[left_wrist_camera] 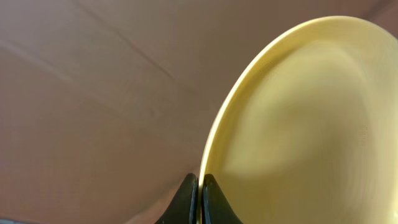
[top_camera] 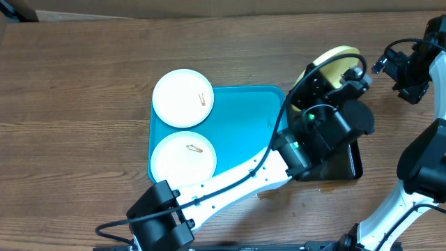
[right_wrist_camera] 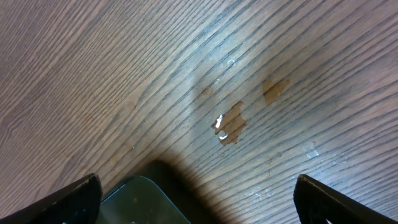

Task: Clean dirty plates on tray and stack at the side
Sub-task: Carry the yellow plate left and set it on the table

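Note:
Two white plates lie on the left half of the turquoise tray (top_camera: 244, 129): one at its far corner (top_camera: 182, 98), one nearer (top_camera: 183, 157), each with a small orange-red smear. My left gripper (left_wrist_camera: 200, 198) is shut on the rim of the pale yellow-rimmed plate (left_wrist_camera: 311, 118). It holds that plate tilted up on edge above the table, just past the tray's far right corner (top_camera: 336, 61). My right gripper (right_wrist_camera: 199, 205) hangs wide open over bare wood with nothing between its fingers. The right arm (top_camera: 411, 70) is at the far right.
A narrow black tray (top_camera: 346, 164) lies right of the turquoise tray, partly under the left arm; its corner (right_wrist_camera: 140, 199) shows near the right gripper's left finger. Brown wet stains (right_wrist_camera: 233, 121) mark the wooden table.

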Available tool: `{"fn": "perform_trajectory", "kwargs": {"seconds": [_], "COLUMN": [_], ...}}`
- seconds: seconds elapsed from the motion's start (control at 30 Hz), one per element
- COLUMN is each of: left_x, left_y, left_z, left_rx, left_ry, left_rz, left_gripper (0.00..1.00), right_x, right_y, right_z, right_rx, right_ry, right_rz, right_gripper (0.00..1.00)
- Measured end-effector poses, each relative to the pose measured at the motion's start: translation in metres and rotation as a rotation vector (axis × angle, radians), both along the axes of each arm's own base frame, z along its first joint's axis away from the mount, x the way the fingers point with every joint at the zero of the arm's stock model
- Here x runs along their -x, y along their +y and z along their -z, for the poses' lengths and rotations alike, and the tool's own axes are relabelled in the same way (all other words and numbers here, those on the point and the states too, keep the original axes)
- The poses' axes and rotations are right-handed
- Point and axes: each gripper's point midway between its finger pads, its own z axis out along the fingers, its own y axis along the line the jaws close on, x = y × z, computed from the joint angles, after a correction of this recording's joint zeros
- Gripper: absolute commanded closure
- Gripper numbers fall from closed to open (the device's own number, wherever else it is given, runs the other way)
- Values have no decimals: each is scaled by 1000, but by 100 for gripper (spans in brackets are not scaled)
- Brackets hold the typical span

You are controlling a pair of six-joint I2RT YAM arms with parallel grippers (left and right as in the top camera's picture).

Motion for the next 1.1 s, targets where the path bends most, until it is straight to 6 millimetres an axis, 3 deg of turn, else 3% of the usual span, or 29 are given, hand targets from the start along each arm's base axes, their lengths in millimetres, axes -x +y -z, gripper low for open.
{"fn": "perform_trajectory", "kwargs": {"seconds": [0.13,0.37,0.47,0.57,0.73,0.83,0.97,1.1], "left_x": [-4,-20,-34,-58,-101,-116,-110,-87], "left_y": [5,17,37,70,166,247,359,450], "left_z": [26,65,84,96,109,116,125,135], "left_rx": [10,205,301,451,788,990,1191,1297], "left_ry": [101,304,439,570,776,861,893,862], "left_rz": [20,37,13,-39,-173,-299,-504,-710], "left_gripper": [96,96,96,96,96,96,96,96], "right_x": [0,0,0,0,0,0,0,0], "right_y": [0,0,0,0,0,0,0,0], "right_z": [0,0,0,0,0,0,0,0], "right_rx": [0,0,0,0,0,0,0,1], "right_ry": [-1,-1,-1,-1,-1,-1,-1,-1], "right_rz": [-1,-1,-1,-1,0,0,-1,0], "right_gripper": [0,0,0,0,0,0,0,0]}}
